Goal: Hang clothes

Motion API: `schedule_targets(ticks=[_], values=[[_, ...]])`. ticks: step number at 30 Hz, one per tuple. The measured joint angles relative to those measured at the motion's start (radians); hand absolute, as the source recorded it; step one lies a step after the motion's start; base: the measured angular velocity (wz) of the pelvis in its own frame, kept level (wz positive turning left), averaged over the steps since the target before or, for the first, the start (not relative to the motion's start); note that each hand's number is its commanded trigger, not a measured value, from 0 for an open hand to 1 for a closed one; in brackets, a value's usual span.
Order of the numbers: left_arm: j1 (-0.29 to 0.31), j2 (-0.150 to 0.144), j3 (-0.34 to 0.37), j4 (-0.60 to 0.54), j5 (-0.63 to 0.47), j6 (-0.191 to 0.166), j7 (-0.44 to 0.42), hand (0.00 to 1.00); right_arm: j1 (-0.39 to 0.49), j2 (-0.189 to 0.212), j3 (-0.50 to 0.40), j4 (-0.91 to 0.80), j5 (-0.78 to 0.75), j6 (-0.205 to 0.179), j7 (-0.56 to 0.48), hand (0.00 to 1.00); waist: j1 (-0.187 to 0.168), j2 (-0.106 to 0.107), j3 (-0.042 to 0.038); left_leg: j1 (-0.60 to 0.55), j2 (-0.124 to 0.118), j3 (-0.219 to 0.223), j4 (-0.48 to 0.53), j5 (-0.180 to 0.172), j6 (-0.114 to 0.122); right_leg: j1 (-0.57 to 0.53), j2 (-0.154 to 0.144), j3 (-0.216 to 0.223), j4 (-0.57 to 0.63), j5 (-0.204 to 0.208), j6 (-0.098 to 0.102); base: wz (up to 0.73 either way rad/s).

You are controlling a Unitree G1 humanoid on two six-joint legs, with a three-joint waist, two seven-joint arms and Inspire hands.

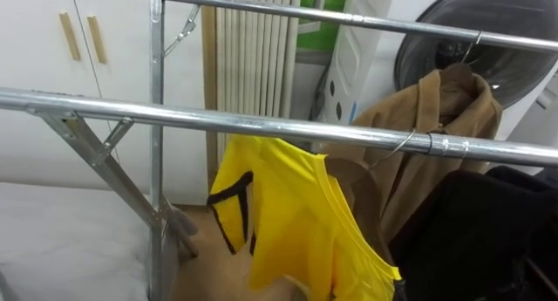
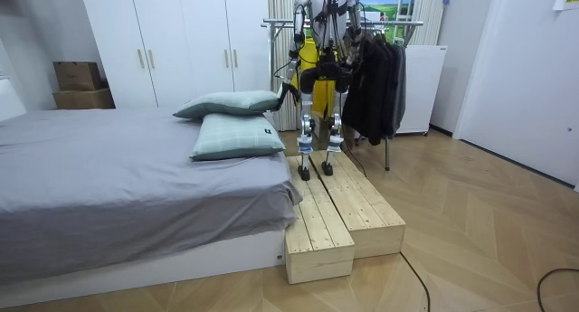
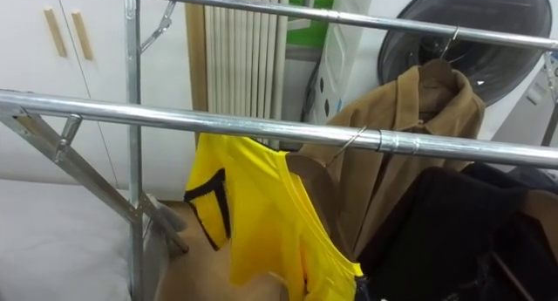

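A yellow short-sleeved top [image 1: 288, 214] with black trim hangs on a wooden hanger [image 1: 353, 174]. The hanger's wire hook [image 1: 405, 144] is over the near steel rail [image 1: 261, 124] of the clothes rack. Behind it a brown coat [image 1: 436, 109] hangs from the far rail [image 1: 366, 20]. A black garment [image 1: 488, 231] hangs at the lower right, close to the yellow top. In the room view I stand on a wooden platform [image 2: 344, 212] facing the rack [image 2: 398, 24], with the yellow top [image 2: 308, 54] in front of me.
The rack's upright and slanted braces [image 1: 157, 161] stand at the left. Behind are a white wardrobe [image 1: 52, 65], pale vertical slats [image 1: 253, 57] and a dark round-fronted appliance [image 1: 488, 39]. A grey bed [image 2: 118, 176] with two pillows [image 2: 235, 122] borders the platform.
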Motion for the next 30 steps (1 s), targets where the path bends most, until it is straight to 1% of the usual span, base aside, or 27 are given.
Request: schedule_targets(ticks=[7,10,12,16,18,19,21,22,25,27,29,30], values=[[0.000,-0.001,0.009,0.000,0.000,0.000,-0.017,0.00,0.000,-0.002,-0.002,-0.019,-0.035,0.000,-0.001,0.00,0.002,0.005,-0.0009,-0.001,0.000,0.002,0.007,0.000,0.000,-0.001,0.000,0.003,0.001,-0.001,0.000,0.00],[0.001,-0.003,0.008,0.000,-0.001,0.000,-0.020,0.00,0.001,-0.003,-0.001,-0.060,-0.068,0.001,-0.002,0.00,0.002,0.008,-0.0019,0.000,0.000,0.003,0.007,0.000,0.000,0.000,0.001,0.008,0.003,0.000,0.000,-0.05],[0.000,-0.005,0.008,0.000,0.000,0.001,-0.021,0.00,0.001,-0.003,0.000,-0.102,-0.080,0.002,-0.003,0.00,0.001,0.014,-0.0021,0.001,0.000,0.004,0.006,0.000,0.000,-0.001,0.001,0.010,0.003,0.000,0.000,0.00],[-0.001,-0.007,0.009,-0.001,0.000,0.002,-0.020,0.00,-0.001,-0.004,0.000,-0.147,-0.133,0.011,-0.016,0.00,0.006,0.013,-0.0039,0.002,0.001,0.008,0.005,0.001,0.001,-0.002,0.002,0.013,0.003,0.000,-0.001,0.00],[-0.001,-0.007,0.008,-0.001,0.001,0.001,-0.019,0.00,-0.001,-0.007,0.000,-0.204,-0.179,0.019,-0.028,0.00,0.004,0.011,-0.0044,-0.001,0.001,0.015,0.004,0.001,0.001,-0.006,0.003,0.016,0.005,0.000,-0.001,-0.06],[-0.002,-0.006,0.009,-0.001,0.001,0.001,-0.017,0.00,-0.002,-0.009,0.000,-0.258,-0.212,0.020,-0.037,0.00,0.004,0.008,-0.0069,-0.009,0.001,0.022,0.004,0.003,0.005,-0.018,0.003,0.022,0.010,0.000,-0.001,-0.13],[-0.003,-0.003,0.009,0.001,0.000,0.001,-0.016,0.00,-0.002,-0.016,0.000,-0.329,-0.234,0.020,-0.049,0.00,0.003,0.005,-0.0066,-0.010,0.003,0.030,0.005,0.004,0.005,-0.019,0.004,0.024,0.009,0.002,-0.003,-0.09],[-0.003,-0.001,0.010,0.002,0.000,0.001,-0.016,0.00,-0.002,-0.026,0.000,-0.367,-0.238,0.020,-0.056,0.00,0.004,0.003,-0.0076,-0.009,0.003,0.031,0.005,0.004,0.005,-0.018,0.004,0.025,0.009,0.002,-0.003,0.00],[-0.003,-0.001,0.019,0.003,-0.001,0.001,-0.016,0.00,-0.001,-0.051,0.000,-0.478,-0.267,0.022,-0.077,0.00,0.004,-0.002,-0.0056,-0.008,0.003,0.036,0.004,0.004,0.005,-0.021,0.005,0.033,0.009,0.002,-0.003,-0.05],[-0.003,0.000,0.019,0.003,-0.003,0.003,-0.016,0.00,0.005,-0.064,0.000,-0.601,-0.303,0.029,-0.089,0.00,-0.006,-0.002,-0.0055,-0.009,0.003,0.047,-0.001,0.004,0.005,-0.027,0.005,0.038,0.013,0.002,-0.002,-0.11],[-0.001,0.000,0.019,0.003,-0.002,0.003,-0.014,0.00,0.010,-0.069,-0.002,-0.690,-0.307,0.029,-0.101,0.00,-0.011,-0.002,-0.0055,-0.009,0.005,0.057,-0.006,0.004,0.005,-0.031,0.008,0.044,0.021,0.002,-0.002,-0.11],[0.004,0.002,0.019,0.003,-0.002,0.003,-0.013,0.00,0.016,-0.070,-0.003,-0.741,-0.307,0.030,-0.112,0.00,-0.020,-0.002,-0.0055,-0.009,0.005,0.058,-0.009,0.004,0.005,-0.033,0.008,0.046,0.021,0.002,-0.002,-0.07]])
